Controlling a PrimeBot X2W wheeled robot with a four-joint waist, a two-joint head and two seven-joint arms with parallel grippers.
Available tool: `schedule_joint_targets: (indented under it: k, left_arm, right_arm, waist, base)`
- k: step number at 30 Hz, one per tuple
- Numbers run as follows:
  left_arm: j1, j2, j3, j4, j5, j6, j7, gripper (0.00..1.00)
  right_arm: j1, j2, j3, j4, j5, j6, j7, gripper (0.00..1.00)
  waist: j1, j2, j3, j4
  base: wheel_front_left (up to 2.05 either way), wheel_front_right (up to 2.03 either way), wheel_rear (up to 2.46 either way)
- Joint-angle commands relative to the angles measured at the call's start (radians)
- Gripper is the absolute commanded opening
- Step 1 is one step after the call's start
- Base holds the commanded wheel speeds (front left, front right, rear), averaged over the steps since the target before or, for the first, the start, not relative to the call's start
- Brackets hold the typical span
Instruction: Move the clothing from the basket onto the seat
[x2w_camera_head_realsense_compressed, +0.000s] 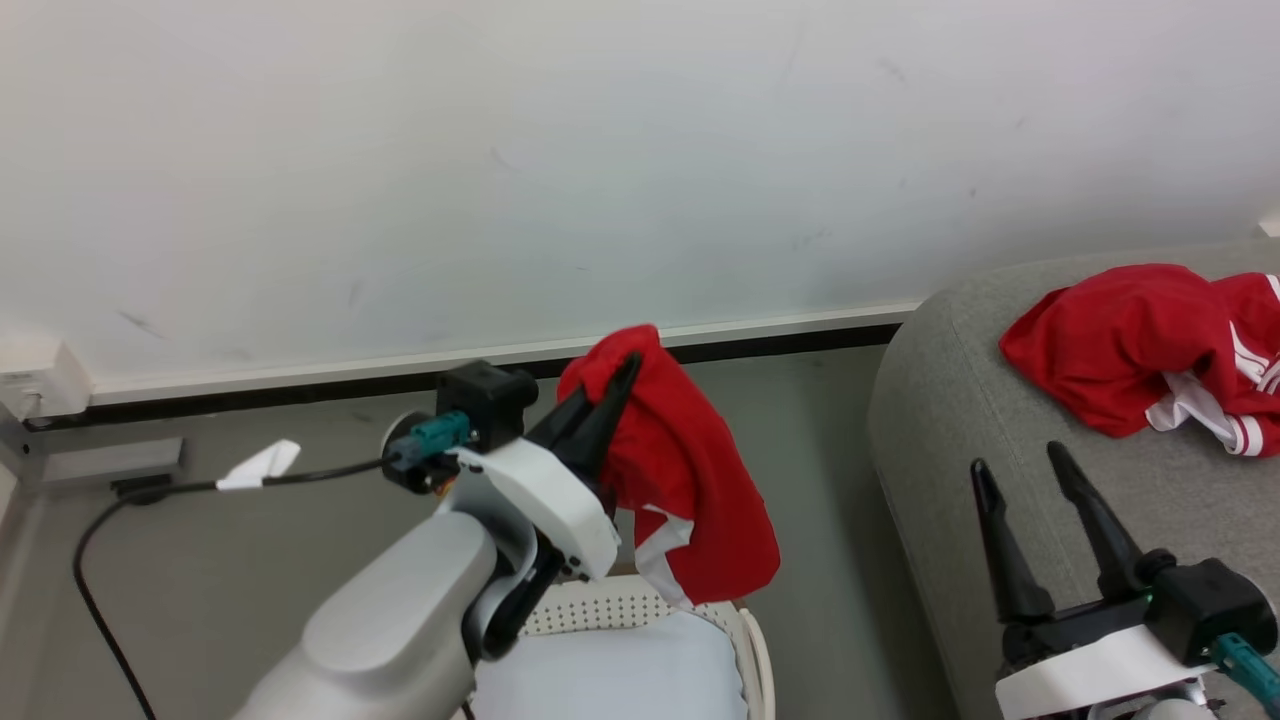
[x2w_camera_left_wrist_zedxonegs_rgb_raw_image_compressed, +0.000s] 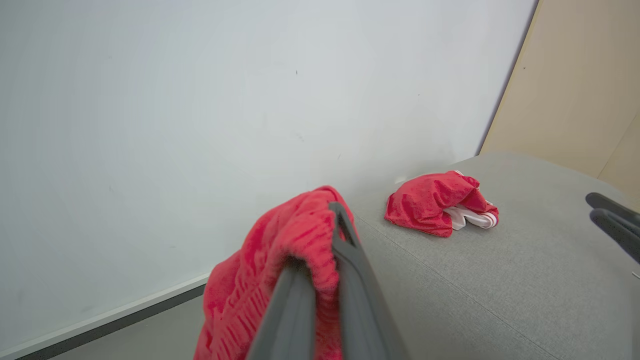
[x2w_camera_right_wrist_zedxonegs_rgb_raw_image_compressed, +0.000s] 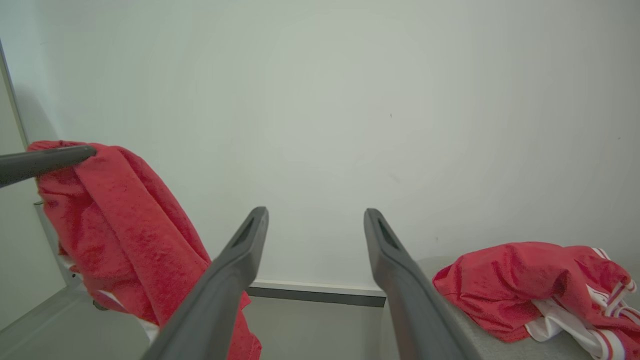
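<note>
My left gripper (x2w_camera_head_realsense_compressed: 622, 372) is shut on a red garment (x2w_camera_head_realsense_compressed: 690, 480) that hangs in the air above the white basket (x2w_camera_head_realsense_compressed: 757, 655), left of the seat. In the left wrist view the red garment (x2w_camera_left_wrist_zedxonegs_rgb_raw_image_compressed: 280, 260) drapes over the left gripper (x2w_camera_left_wrist_zedxonegs_rgb_raw_image_compressed: 320, 235). A second piece of red clothing (x2w_camera_head_realsense_compressed: 1150, 345) with white striped trim lies on the grey seat (x2w_camera_head_realsense_compressed: 950, 420); the same clothing (x2w_camera_left_wrist_zedxonegs_rgb_raw_image_compressed: 435, 207) shows from the left wrist. My right gripper (x2w_camera_head_realsense_compressed: 1020, 465) stands open over the seat's front part, nothing between its fingers. In the right wrist view the right gripper (x2w_camera_right_wrist_zedxonegs_rgb_raw_image_compressed: 315, 215) points at the wall.
A white wall with a dark baseboard (x2w_camera_head_realsense_compressed: 780, 340) runs behind. A black cable (x2w_camera_head_realsense_compressed: 120, 520) hangs from my left wrist at the left. The basket's pale liner (x2w_camera_head_realsense_compressed: 610, 670) shows under my left forearm. A beige panel (x2w_camera_left_wrist_zedxonegs_rgb_raw_image_compressed: 575, 85) stands behind the seat.
</note>
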Motion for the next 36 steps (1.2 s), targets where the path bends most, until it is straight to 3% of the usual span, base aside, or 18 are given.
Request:
schedule_joint_targets:
  k: [1,22,30,36]
  left_arm:
    - [-0.018,0.011,0.009,-0.021,0.006,0.008,0.005,0.00]
    - [-0.041,0.038,0.035,-0.141,-0.013,0.063,0.026,0.00]
    - [-0.028,0.008,0.010,-0.153,-0.005,0.059,0.022,0.00]
    - [-0.024,-0.030,-0.017,-0.148,-0.007,0.046,0.021,0.00]
  right_arm:
    - [0.014,0.004,0.011,0.007,0.008,-0.002,-0.003,1.00]
    - [0.005,0.013,0.179,0.055,0.033,-0.002,-0.002,1.00]
    - [-0.029,0.012,0.302,0.107,0.039,-0.002,-0.002,1.00]
    - [-0.094,0.029,0.376,0.233,0.049,-0.002,-0.002,1.00]
  waist:
    - [0.0001,-0.0001,-0.004,0.006]
    - [0.0001,-0.0001,-0.017,0.040]
    - [0.0001,-0.0001,-0.006,0.076]
    - [0.0001,-0.0001,-0.002,0.127]
  base:
    - [0.00,0.00,0.00]
    - [0.00,0.00,0.00]
    - [0.00,0.00,0.00]
    - [0.00,0.00,0.00]
